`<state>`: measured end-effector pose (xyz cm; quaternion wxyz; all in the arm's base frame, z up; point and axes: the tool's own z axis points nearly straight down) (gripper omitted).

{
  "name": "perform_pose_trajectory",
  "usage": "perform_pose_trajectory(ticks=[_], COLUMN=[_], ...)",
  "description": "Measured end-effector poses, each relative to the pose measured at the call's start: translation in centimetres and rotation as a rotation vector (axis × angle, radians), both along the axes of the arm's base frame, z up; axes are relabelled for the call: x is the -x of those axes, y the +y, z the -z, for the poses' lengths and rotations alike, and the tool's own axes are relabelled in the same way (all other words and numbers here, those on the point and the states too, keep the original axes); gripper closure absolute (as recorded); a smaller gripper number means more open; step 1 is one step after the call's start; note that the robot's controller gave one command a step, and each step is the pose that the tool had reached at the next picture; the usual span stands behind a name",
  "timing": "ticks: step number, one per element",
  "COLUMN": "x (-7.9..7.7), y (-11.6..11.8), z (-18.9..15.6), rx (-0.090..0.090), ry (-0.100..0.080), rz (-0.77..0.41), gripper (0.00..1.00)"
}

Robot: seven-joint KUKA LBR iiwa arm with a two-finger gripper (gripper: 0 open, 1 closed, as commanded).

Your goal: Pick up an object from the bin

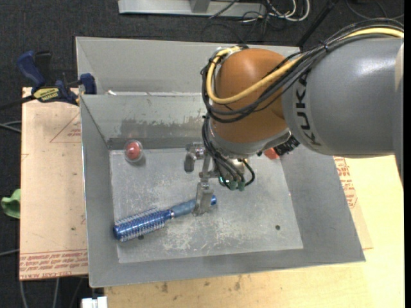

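A blue hairbrush lies on the bin floor toward the front left, its bristled head pointing left and its handle running right. My gripper is down at the handle's right end, its fingertips at the handle tip. Whether the handle sits between the fingers is hidden by the gripper body. A small red ball rests near the back left of the floor, well apart from the gripper.
A red thing peeks out at the right, mostly hidden under the arm's orange cover. The arm and its cables hang over the middle and right of the bin. The floor is scuffed, bounded by sloping walls.
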<state>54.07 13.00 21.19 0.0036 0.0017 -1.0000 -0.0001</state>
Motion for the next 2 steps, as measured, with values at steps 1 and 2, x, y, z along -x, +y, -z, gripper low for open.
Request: perform_pose_trajectory(ticks=[1,2], x=[-1.8,-1.0], y=[3.5,5.8], z=[9.1,14.6], rx=[-0.002,0.0], ry=[-0.002,-0.001], rz=[-0.208,-0.167], gripper=[0.0,0.0])
